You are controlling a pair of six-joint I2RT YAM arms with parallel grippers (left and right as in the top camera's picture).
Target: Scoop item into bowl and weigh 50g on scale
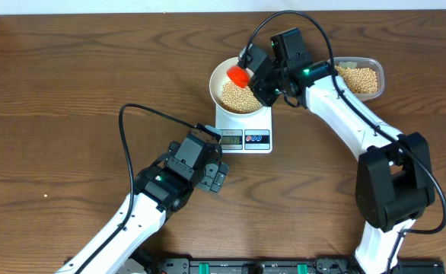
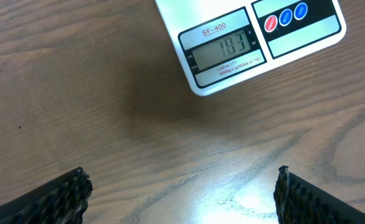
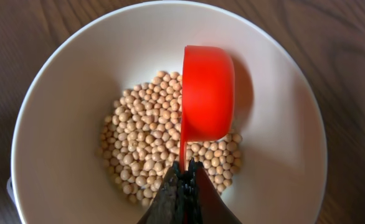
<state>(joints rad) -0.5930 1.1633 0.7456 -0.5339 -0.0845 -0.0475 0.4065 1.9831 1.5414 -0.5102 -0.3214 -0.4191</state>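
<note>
The white bowl (image 1: 221, 74) stands on the white scale (image 1: 232, 120) and holds a heap of tan beans (image 1: 239, 97). In the right wrist view the bowl (image 3: 64, 81) holds the beans (image 3: 142, 140). My right gripper (image 3: 184, 169) is shut on the thin handle of a red scoop (image 3: 207, 93), tipped on its side above the beans; the scoop also shows in the overhead view (image 1: 238, 74). The scale display (image 2: 225, 53) reads about 183. My left gripper (image 2: 182, 193) is open and empty over the table, just in front of the scale.
A clear plastic tub (image 1: 377, 70) with more beans (image 1: 358, 79) stands right of the scale, behind my right arm. The scale's red and blue buttons (image 2: 285, 17) face my left gripper.
</note>
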